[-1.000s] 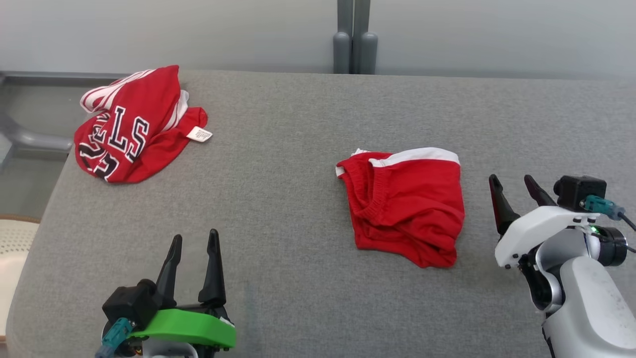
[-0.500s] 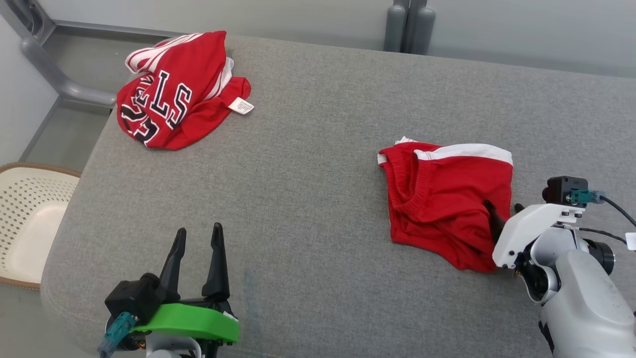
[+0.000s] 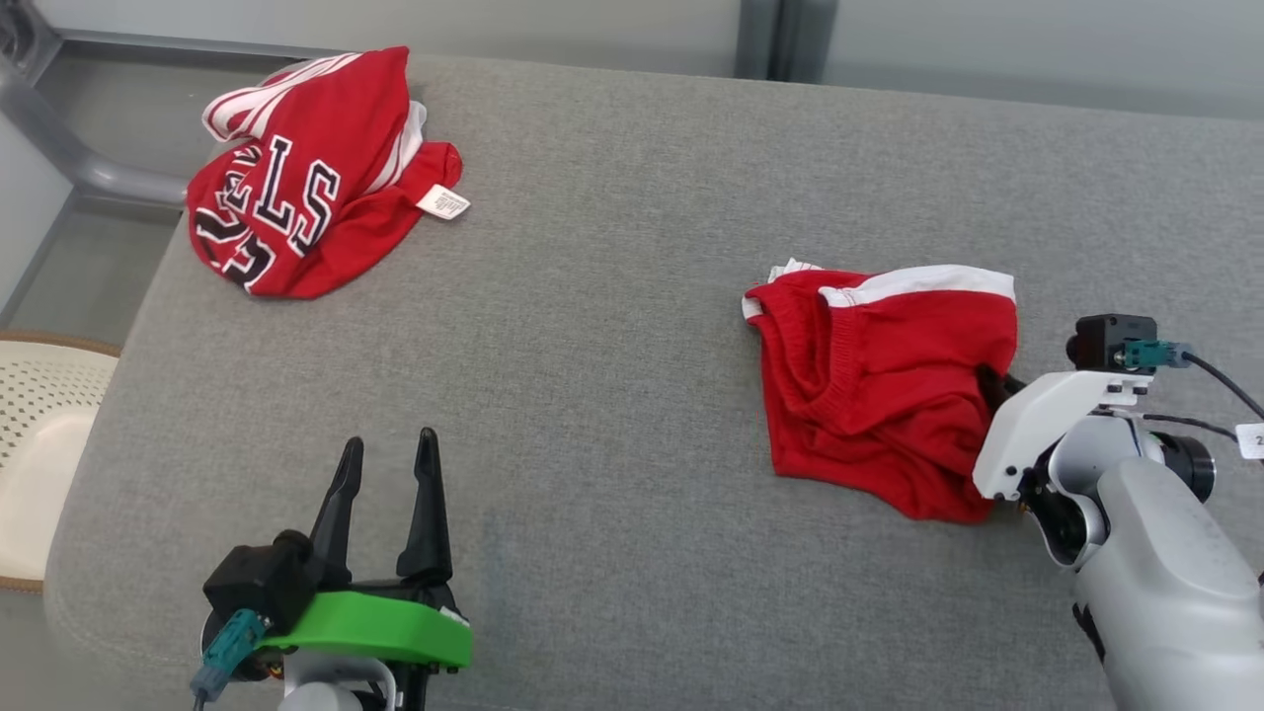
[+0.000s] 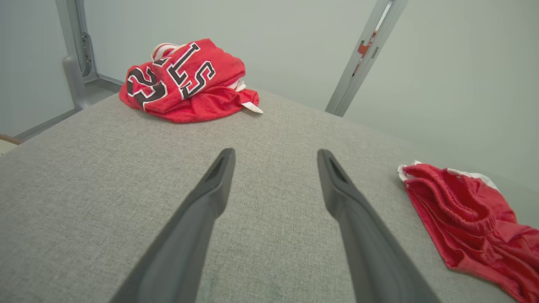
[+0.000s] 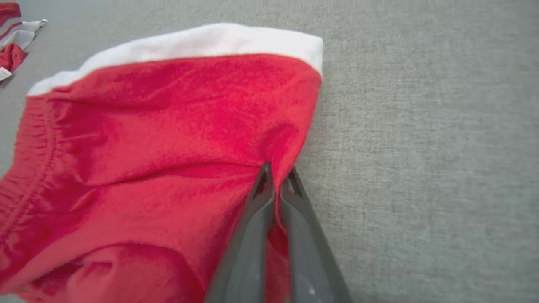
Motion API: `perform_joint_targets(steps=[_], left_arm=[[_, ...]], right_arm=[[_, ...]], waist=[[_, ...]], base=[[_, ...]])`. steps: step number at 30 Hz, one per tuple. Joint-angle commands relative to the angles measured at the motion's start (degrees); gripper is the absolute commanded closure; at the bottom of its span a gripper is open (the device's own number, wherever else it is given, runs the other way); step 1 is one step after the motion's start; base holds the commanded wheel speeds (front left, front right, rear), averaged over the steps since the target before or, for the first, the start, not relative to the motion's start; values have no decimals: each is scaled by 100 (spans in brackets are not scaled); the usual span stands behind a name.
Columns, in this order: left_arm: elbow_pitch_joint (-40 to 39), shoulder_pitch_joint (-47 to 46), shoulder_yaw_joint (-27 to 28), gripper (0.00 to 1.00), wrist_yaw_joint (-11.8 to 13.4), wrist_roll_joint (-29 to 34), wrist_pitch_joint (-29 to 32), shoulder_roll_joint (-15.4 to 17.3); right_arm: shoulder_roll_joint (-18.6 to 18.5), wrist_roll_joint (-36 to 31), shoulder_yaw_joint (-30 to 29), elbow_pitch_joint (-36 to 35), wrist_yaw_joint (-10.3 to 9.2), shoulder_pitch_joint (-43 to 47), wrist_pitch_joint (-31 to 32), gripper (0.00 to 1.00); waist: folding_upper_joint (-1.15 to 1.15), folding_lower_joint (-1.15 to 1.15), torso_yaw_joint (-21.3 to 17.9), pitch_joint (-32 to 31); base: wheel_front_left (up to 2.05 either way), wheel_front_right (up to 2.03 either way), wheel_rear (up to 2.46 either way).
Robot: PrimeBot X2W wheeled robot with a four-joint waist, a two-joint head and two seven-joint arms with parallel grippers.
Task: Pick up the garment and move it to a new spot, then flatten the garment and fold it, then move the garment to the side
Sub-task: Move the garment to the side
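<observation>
Green-mounted left gripper waits, fingers apart, at the near edge of the table. Toward the right edge, the right gripper pinches a side fold of the red shorts, presumably for lifting. A red jersey lies crumpled at the far left corner.

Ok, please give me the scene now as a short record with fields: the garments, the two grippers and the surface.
surface: grey fabric surface
garment in work: red shorts, white band, crumpled, lying on the right side
other garment: red jersey, bunched at the far left corner
right gripper: shut on the shorts' right edge, fabric pinched in it
left gripper: open, holding nothing, over bare surface
beside the surface: cream basket, at the left
</observation>
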Motion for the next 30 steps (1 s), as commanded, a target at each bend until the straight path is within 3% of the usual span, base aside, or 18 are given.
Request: perform_joint_targets(steps=[1, 13, 20, 25, 30], left_arm=[[-29, -113, -2, 0, -26, 48, -1, 10], [-50, -466, -226, 0, -178, 364, -1, 13], [50, -775, -271, 0, -278, 654, -1, 35], [138, -895, -271, 0, -325, 753, -1, 62], [164, -937, -265, 0, -364, 806, -1, 74]], right_arm=[[-139, 19, 20, 6, -12, -82, -96, 100], [-450, -61, 96, 107, -11, -444, -671, 100], [-374, -1, -2, 285, -11, -649, -981, 100], [-308, 27, -27, 453, -11, -761, -1187, 100], [-288, 57, 14, 593, -11, -913, -1364, 100]], waist=[[0, 0, -221, 64], [0, 0, -1740, 523], [0, 0, -2548, 854], [0, 0, -2809, 916], [0, 0, -2824, 953]], base=[[0, 0, 0], [0, 0, 0], [0, 0, 0], [0, 0, 0], [0, 0, 0]])
